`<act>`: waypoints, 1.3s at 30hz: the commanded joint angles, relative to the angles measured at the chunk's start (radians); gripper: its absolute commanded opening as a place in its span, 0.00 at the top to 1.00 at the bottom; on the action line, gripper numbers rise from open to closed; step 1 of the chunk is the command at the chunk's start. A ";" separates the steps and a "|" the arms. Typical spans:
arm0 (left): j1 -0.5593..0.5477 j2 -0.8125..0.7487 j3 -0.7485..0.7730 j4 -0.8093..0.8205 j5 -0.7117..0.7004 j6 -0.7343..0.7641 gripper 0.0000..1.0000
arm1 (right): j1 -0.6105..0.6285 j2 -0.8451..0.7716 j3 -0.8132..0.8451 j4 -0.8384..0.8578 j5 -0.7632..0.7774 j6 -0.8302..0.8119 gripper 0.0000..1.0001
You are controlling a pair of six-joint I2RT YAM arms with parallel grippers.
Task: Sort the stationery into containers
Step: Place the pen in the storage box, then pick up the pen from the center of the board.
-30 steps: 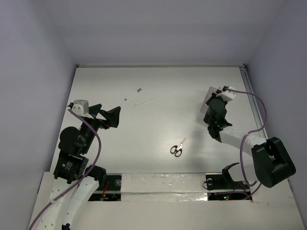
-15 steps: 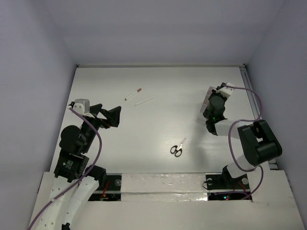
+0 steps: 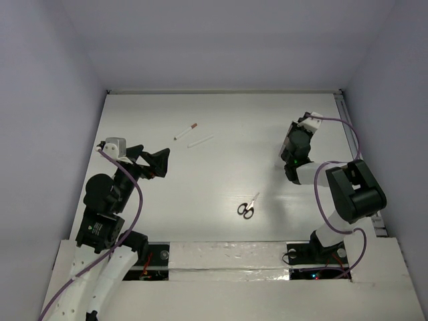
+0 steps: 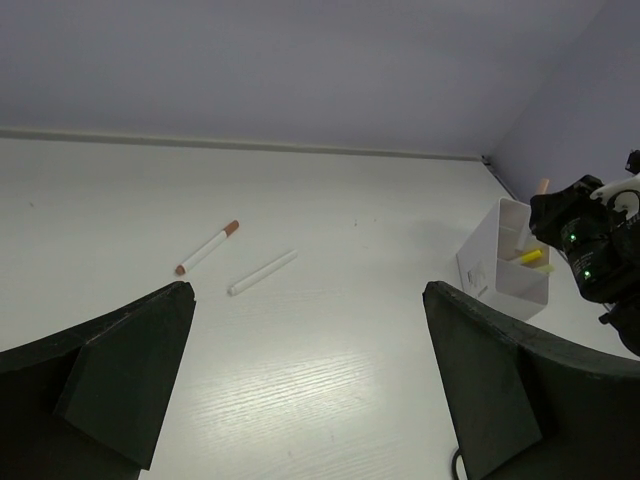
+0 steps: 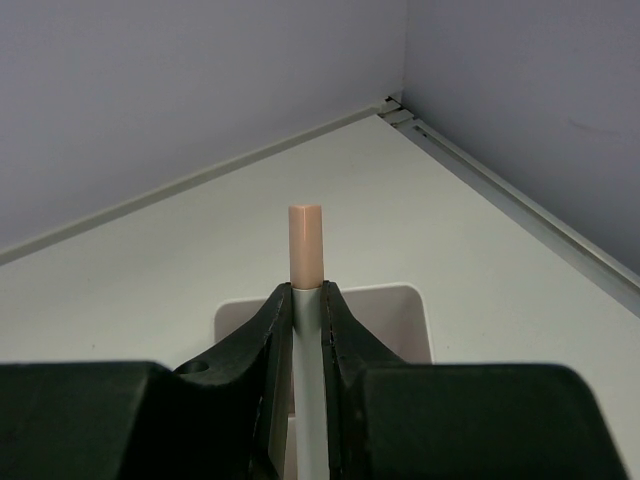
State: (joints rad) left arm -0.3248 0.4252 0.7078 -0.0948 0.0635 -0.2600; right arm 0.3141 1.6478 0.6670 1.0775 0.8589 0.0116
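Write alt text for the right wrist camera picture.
The right end effector pinches a thin white pen with a peach cap between its black fingers, with a white plastic container just beyond it on the white table.

**Inspector:** Classification of premises?

**Assessor:** Robotics laboratory, enclosed test cell. In the overhead view, a white tabletop [image 3: 221, 187] is boxed in by plain lilac-grey panels [image 3: 227, 47] at 9, 12 and 3 o'clock.

**Inspector:** Supporting evidence?

**Assessor:** The left arm [image 3: 107, 194] and right arm [image 3: 354, 194] are mounted at a white base board [image 3: 227, 255] at 6 o'clock. Exposed purple cables [image 3: 139, 198] loop along both. Green indicator lights [image 4: 572, 238] glow on the right arm. A metal rail [image 3: 352, 134] runs along the table edge at 3 o'clock.
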 commanded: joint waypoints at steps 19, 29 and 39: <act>0.006 0.006 0.022 0.056 0.013 -0.005 0.01 | -0.006 -0.089 0.016 -0.094 -0.024 0.074 0.68; 0.015 0.087 0.019 0.087 0.050 -0.004 0.01 | -0.006 -0.394 0.135 -0.624 -0.360 0.289 0.53; -0.008 0.473 0.146 0.074 0.222 -0.022 0.01 | 0.005 -0.594 0.069 -0.915 -0.810 0.479 0.84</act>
State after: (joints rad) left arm -0.3172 0.8097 0.7818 -0.0422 0.2340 -0.2749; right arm 0.3145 1.1049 0.7586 0.2913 0.2184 0.4328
